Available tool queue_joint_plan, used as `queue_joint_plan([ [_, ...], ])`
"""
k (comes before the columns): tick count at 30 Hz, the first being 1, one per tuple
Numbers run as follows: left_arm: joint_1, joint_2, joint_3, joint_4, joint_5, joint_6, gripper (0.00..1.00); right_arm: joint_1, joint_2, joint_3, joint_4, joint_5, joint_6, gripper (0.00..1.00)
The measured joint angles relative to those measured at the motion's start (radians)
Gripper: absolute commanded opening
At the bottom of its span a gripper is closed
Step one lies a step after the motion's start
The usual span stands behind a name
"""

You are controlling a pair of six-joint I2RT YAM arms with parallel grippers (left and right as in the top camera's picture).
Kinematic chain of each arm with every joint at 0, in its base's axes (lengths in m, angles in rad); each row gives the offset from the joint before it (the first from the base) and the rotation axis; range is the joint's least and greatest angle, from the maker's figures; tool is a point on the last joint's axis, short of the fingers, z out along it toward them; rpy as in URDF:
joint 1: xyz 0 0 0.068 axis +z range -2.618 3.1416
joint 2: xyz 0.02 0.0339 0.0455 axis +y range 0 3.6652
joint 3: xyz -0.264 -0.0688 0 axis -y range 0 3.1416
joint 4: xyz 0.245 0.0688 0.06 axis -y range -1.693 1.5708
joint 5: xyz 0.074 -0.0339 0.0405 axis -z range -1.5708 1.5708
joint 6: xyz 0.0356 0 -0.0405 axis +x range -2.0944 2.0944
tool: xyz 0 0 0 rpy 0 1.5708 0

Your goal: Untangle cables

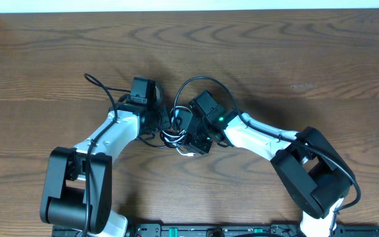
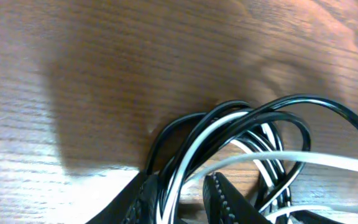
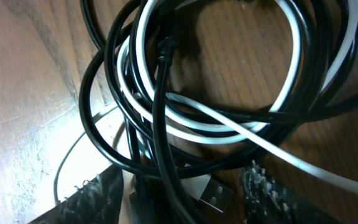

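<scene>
The black cable (image 3: 160, 106) and white cable (image 3: 253, 140) lay coiled together (interlooped, not separated) at the desk (image 1: 275, 52) centre.

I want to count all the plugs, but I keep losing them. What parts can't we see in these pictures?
- Overhead: the cables are mostly covered by the left arm and right arm. The plugs are small and hard to spot.
- Left wrist: it is blurry, and the bottom edge cuts off the left jaws, so whether they pinch the cables is unclear.
- Right wrist: a silver plug shows, but the cables run off the edges, hiding other ends.
</scene>
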Motion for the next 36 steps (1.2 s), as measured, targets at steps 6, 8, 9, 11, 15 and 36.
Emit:
queue_joint_plan([
  [6, 0.0, 0.0, 0.0, -0.005, -0.027, 0.01, 0.31, 0.01, 0.0, -0.009, 0.034, 0.006, 0.002, 0.56],
  [8, 0.003, 0.0, -0.001, -0.006, -0.034, 0.015, 0.31, 0.017, 0.001, -0.012, 0.05, 0.015, 0.005, 0.52],
  [9, 0.005, 0.0, -0.002, -0.008, -0.039, 0.018, 0.31, 0.022, 0.001, -0.015, 0.06, 0.026, 0.007, 0.49],
  [11, 0.007, 0.0, -0.005, -0.008, -0.048, 0.02, 0.31, 0.031, 0.001, -0.016, 0.066, 0.051, 0.01, 0.45],
  [15, 0.013, 0.0, -0.013, -0.011, -0.063, 0.023, 0.31, 0.056, 0.001, -0.016, 0.07, 0.128, 0.017, 0.39],
  [36, 0.01, 0.0, -0.014, -0.018, -0.112, 0.031, 0.31, 0.086, -0.005, -0.002, 0.014, 0.212, 0.039, 0.3],
])
